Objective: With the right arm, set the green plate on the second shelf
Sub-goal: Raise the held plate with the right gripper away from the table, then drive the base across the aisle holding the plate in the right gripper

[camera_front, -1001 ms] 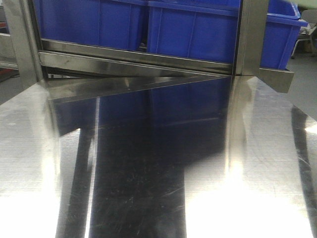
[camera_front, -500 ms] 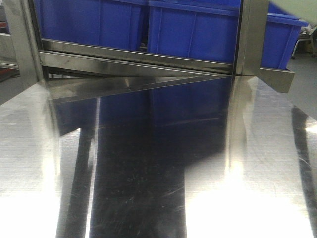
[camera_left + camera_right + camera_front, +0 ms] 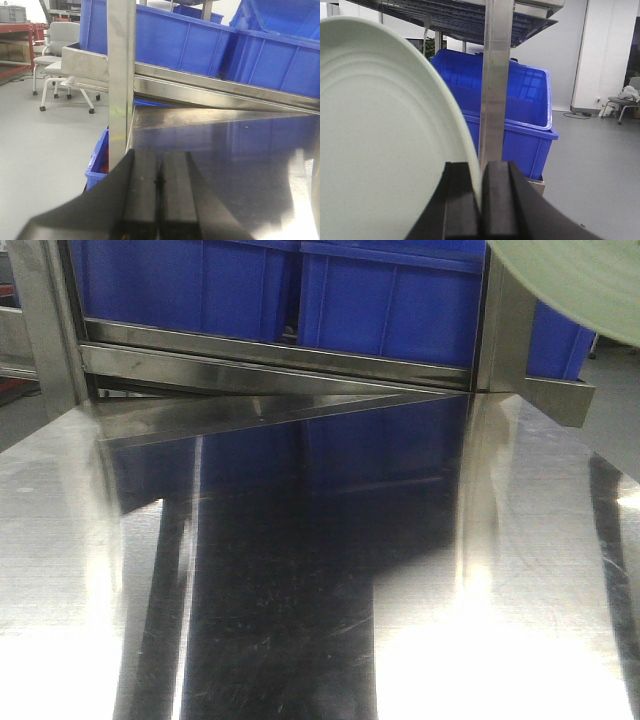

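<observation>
Stainless-steel shelf surface (image 3: 300, 570) is seen below blue plastic bins (image 3: 380, 300). The round pale-green plate (image 3: 380, 140) is held high at its right, nearly on edge, rim clamped in the right gripper (image 3: 481, 200), spreading leftward from it; the left gripper (image 3: 160, 200) is closed, empty.

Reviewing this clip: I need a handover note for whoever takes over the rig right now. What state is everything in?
Right gripper: shut on the rim of the green plate, which it holds tilted on edge in the air beside a steel upright, with a blue bin behind.
Left gripper: shut, empty, facing the steel shelf.
Done: plate grasped and off any surface.
Left: carry it over the second shelf, lay it flat, release, pull the right arm back.
</observation>
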